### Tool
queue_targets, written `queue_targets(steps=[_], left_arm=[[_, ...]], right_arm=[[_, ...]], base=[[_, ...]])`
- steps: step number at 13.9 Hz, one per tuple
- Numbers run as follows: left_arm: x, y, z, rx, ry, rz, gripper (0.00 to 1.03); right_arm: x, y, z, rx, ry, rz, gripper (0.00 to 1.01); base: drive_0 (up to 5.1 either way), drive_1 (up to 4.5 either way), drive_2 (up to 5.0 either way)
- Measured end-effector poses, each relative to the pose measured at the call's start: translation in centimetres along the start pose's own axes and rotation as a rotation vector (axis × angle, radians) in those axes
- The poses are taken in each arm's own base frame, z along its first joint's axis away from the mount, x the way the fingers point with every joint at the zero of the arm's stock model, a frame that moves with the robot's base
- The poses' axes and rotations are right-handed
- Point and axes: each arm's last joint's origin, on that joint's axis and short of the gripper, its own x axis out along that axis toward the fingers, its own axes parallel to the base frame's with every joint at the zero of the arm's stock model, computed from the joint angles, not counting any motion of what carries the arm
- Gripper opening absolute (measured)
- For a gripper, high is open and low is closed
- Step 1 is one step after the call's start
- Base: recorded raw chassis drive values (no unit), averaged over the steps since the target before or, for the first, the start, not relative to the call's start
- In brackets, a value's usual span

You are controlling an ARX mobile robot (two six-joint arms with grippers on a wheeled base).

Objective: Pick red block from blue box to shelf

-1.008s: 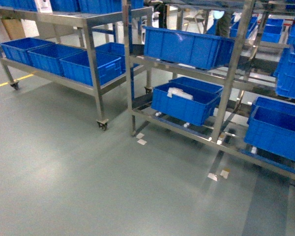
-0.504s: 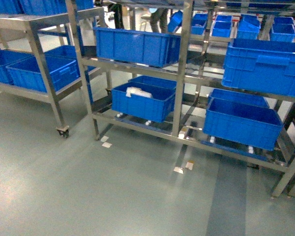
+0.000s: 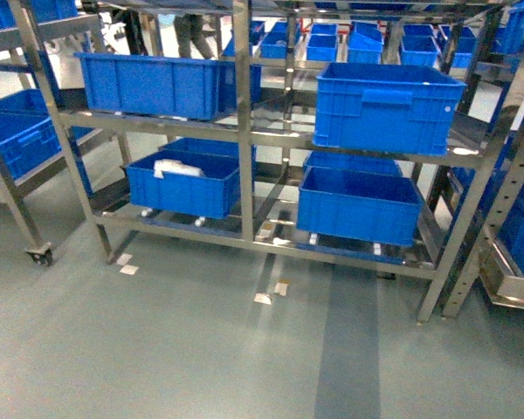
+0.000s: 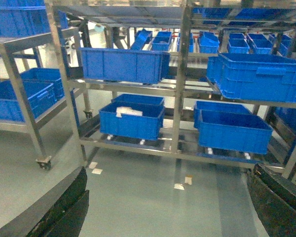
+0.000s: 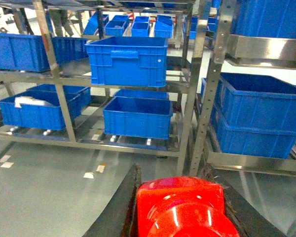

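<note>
The red block (image 5: 180, 207), glossy with a round stud facing the camera, fills the bottom of the right wrist view. My right gripper (image 5: 180, 200) is shut on it, one black finger pressed against each side. My left gripper (image 4: 170, 207) is open and holds nothing; its dark fingers (image 4: 64, 207) stand far apart at the frame's lower corners. The shelf (image 3: 243, 131), a shiny steel rack of slim uprights and rails, stands straight ahead across the grey floor. The blue box is out of view. Neither gripper shows in the head view.
Royal-blue ribbed crates (image 3: 380, 106) sit on the rack's tiers, one with a white bundle (image 3: 179, 168) inside. A wheeled rack with a caster (image 3: 40, 255) is at the left, another rack (image 3: 506, 218) at the right. Paper scraps (image 3: 271, 293) lie on the floor.
The head view has swung to the right: the rack and its crates slid leftward in the frame, and the rack now stands nearly square to the camera.
</note>
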Motion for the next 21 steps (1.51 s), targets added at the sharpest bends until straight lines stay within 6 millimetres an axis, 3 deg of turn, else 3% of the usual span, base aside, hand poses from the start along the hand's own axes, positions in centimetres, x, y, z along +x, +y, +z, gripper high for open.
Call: queue_targets(steps=[11,21], left_arm=[[0.0,-0.01,0.0,0.0,0.0,-0.001,0.98],[0.0,-0.01,0.01,0.0,-0.001,-0.001,0.98]], right_arm=[[0.0,0.0,0.0,0.0,0.0,0.0,0.28],[0.0,0.0,0.01,0.0,-0.001,0.0,0.28]], base=[[-0.6,-0.59,-0.6],[0.0,4.14,-4.1]])
